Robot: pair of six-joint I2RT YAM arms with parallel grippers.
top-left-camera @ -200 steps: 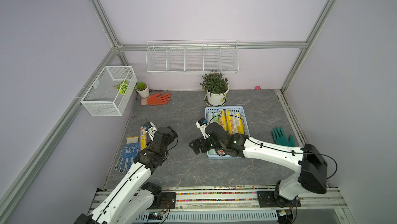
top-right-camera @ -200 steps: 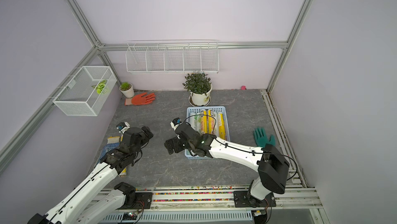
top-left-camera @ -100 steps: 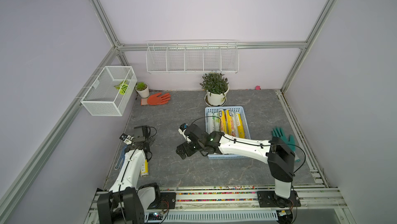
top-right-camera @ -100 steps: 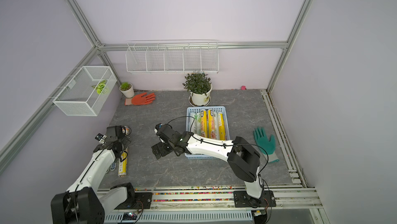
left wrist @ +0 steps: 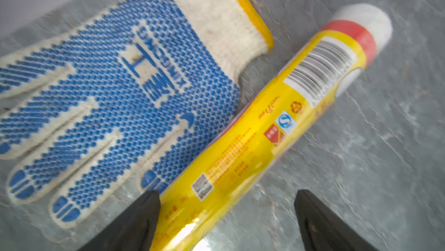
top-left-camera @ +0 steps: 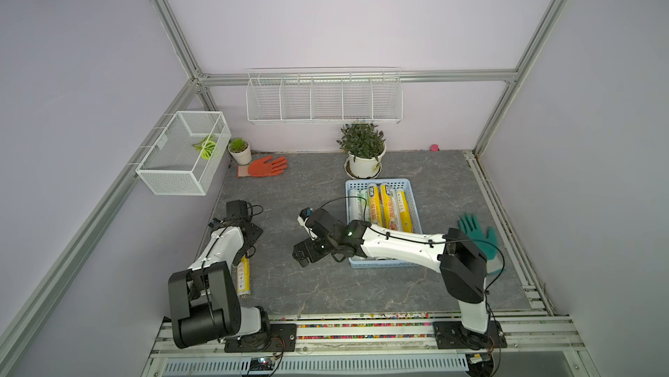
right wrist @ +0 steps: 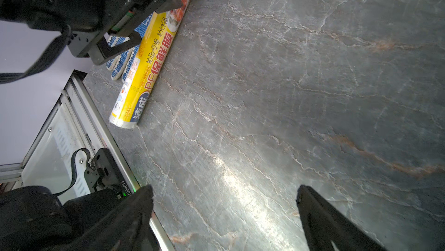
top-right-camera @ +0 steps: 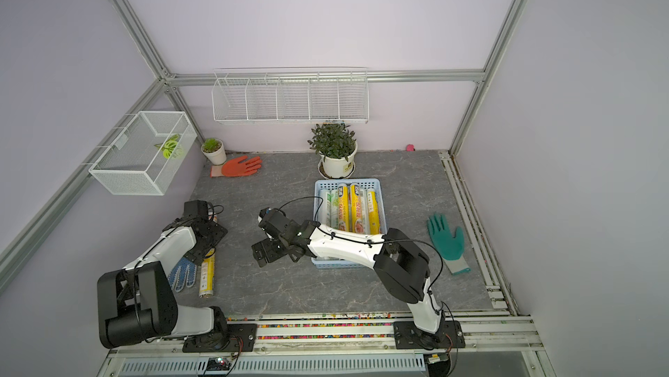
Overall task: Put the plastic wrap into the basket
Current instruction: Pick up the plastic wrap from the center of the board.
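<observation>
Grey stone-patterned table (top-left-camera: pixel 325 292) carries one yellow roll of plastic wrap (left wrist: pixel 240 146) at eight o'clock, touching a blue-dotted glove (left wrist: pixel 115 107) on its nine o'clock side. The left gripper (left wrist: pixel 225 193) stands open around it, seemingly off-centre: lifted so, the roll may tilt and slip, or a finger (left wrist: pixel 134 223) may catch the glove. The right gripper (right wrist: pixel 224 189) is open, empty. The basket (top-left-camera: pixel 376 181) waits toward three o'clock.

One roll of plastic wrap (top-right-camera: pixel 207 274) lies at the counter's (top-right-camera: pixel 307 295) left edge, against a glove (top-right-camera: pixel 182 274) on its left. The basket (top-right-camera: pixel 336 265) sits right of centre, holding more rolls (top-right-camera: pixel 356 208), before a potted plant (top-right-camera: pixel 335 154). Another glove (top-right-camera: pixel 447 241) lies to its right.
</observation>
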